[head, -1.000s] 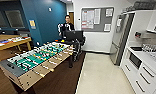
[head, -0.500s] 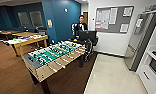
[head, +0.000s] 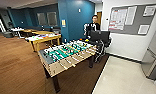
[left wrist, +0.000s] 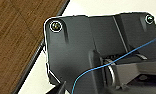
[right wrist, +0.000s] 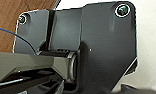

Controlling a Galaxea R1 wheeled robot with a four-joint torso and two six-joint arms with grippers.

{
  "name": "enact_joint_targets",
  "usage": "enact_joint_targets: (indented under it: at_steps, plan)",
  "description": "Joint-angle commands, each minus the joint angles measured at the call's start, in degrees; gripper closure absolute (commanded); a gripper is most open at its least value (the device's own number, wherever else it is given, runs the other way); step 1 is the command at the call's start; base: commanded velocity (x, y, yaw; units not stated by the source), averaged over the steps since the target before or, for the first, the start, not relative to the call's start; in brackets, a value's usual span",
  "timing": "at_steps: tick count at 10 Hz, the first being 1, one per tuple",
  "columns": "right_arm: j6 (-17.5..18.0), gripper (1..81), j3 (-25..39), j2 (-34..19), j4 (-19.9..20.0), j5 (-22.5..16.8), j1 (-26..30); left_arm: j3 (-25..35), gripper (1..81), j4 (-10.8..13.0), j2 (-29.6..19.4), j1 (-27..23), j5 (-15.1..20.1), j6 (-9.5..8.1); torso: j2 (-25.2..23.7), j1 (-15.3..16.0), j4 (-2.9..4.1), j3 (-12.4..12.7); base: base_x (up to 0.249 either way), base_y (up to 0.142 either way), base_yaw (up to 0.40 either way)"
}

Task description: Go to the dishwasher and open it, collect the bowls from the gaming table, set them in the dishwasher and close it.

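Here we are at the edge of the lounge, and another table (head: 43, 38), white-topped on yellow wooden legs with colourful things spread over it, stands well away from both sets of jaws, off ahead and to the left beside the blue wall (head: 74, 17). Nearer to the jaws, dead ahead, is the gaming table (head: 67, 53), for table football: green field, rods across it, one corner pointing this way. A person (head: 94, 26) stands beyond its far end, behind a dark rig (head: 101, 37). To the right hangs a grey notice board (head: 132, 18) pinned with papers, and at the far right edge is a steel-fronted appliance (head: 154, 62); which one it is, I cannot tell. Down at the wrists, the robot's dark plate (left wrist: 74, 42) sits under the left gripper with a thin blue cable (left wrist: 114, 61) looping over it, and the plate (right wrist: 106, 42) turns up again under the right gripper. Past the plate lies the brown wood floor (head: 16, 67), meeting the pale floor (head: 121, 77) along a dark strip. As for the jaws, left or right, I cannot tell how far apart they stand, nor whether they grip anything.
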Motion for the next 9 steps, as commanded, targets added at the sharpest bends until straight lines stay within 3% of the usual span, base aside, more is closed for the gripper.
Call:
enact_joint_targets:
  at_steps: [1, 9]
  plan:
    - [-0.2, 1.0, -0.1, -0.1, -0.5, -3.1, 2.7, -0.3, 1.0, 0.5, -0.1, -2.5, 3.0, 0.37, 0.0, 0.0, 0.00, 0.0, 0.000, 0.000, 0.356]
    - [-0.2, 1.0, -0.2, -0.2, -0.4, -3.2, 2.5, -0.3, 1.0, 0.5, 0.1, -2.5, 3.0, 0.81, 0.0, 0.0, 0.00, 0.0, 0.000, 0.000, 0.356]
